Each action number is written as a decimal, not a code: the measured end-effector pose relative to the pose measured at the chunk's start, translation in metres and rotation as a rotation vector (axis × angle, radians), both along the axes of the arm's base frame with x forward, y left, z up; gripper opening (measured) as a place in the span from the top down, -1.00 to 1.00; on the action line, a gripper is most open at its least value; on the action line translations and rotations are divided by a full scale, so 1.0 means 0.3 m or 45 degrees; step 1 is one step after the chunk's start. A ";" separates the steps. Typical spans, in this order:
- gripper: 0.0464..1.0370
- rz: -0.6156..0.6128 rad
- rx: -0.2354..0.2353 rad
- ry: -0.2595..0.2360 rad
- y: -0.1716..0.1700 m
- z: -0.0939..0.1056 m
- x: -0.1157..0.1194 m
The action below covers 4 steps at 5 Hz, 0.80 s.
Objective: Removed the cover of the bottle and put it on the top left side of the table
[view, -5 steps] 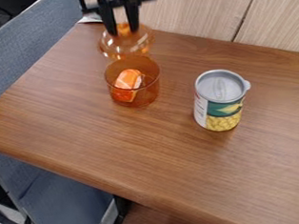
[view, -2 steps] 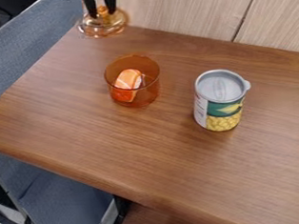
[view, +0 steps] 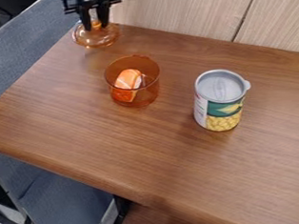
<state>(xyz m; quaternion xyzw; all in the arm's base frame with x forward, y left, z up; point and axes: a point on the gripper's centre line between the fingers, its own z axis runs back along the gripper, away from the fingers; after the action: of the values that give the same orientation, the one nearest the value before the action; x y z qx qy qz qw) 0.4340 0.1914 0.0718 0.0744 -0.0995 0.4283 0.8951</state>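
The tool (view: 96, 26) holds the amber cover (view: 97, 37) by its knob at the surface's (view: 148, 147) top left corner. The orange pot (view: 133, 96) stands nearby, uncovered.

Amber cover (view: 97, 40) off, bottle (view: 147, 92) open

The bottle, a squat, see-through, orange-brown vessel with a wide round mouth, stands upright on the table (view: 181, 164) with an orange-and-white piece (view: 128, 80) inside. The cover, clear amber, rounded and knob up, is beyond the bottle and to its left, apart from it; whether it touches the table is unclear.
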 end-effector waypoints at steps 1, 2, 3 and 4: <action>0.29 -0.011 0.007 0.022 0.005 -0.051 0.006; 0.21 -0.033 -0.018 0.026 0.001 -0.067 0.017; -0.04 -0.026 -0.028 0.046 0.009 -0.074 0.020; -0.62 -0.021 -0.033 0.059 0.015 -0.071 0.015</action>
<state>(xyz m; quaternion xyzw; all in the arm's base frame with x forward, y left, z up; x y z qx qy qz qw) 0.4385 0.1958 0.0506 0.0718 -0.0737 0.4202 0.9016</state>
